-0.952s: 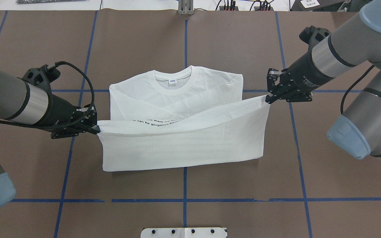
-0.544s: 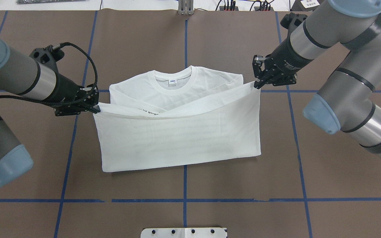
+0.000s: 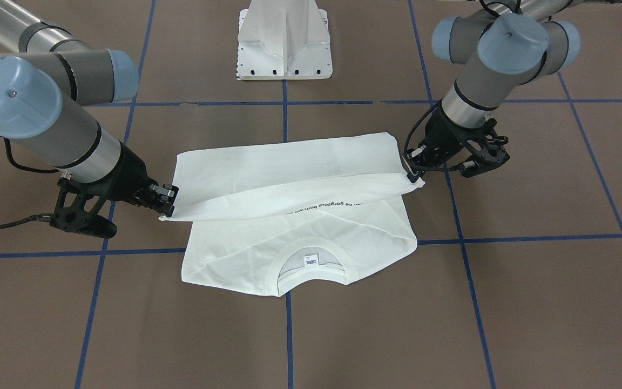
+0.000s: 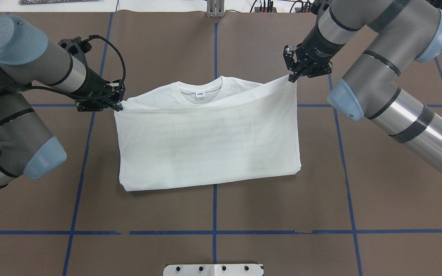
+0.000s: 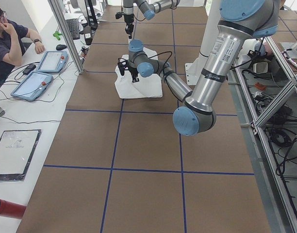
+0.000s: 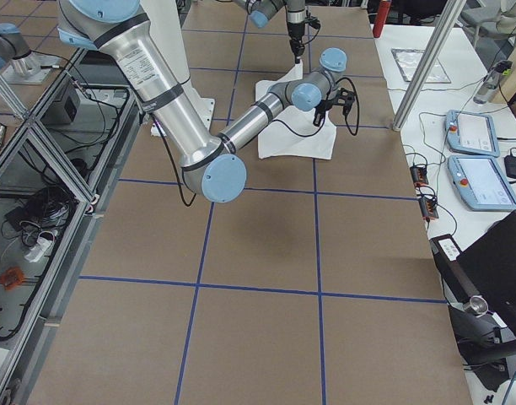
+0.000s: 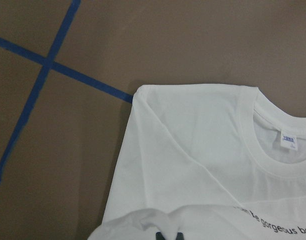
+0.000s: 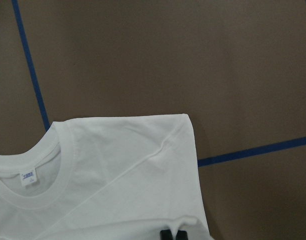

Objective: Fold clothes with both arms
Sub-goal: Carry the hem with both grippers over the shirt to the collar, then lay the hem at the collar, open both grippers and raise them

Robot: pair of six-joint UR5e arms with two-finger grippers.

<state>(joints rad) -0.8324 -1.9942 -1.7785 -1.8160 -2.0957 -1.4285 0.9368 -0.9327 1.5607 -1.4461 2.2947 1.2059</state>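
The shirt (image 4: 205, 142) is lying in the middle of the counter (image 4: 378, 191), collar toward the far edge. The left pincer (image 4: 119, 107) and the right pincer (image 4: 291, 79) are each closing on one corner of its lifted hem, holding it stretched just above the shoulders. The cloth is looking light, soft and limp, sagging a little between the grips, so I think the corners are the good places to hold it, and the pedestal (image 4: 213, 269) at the near edge is standing well apart, blocking nothing.
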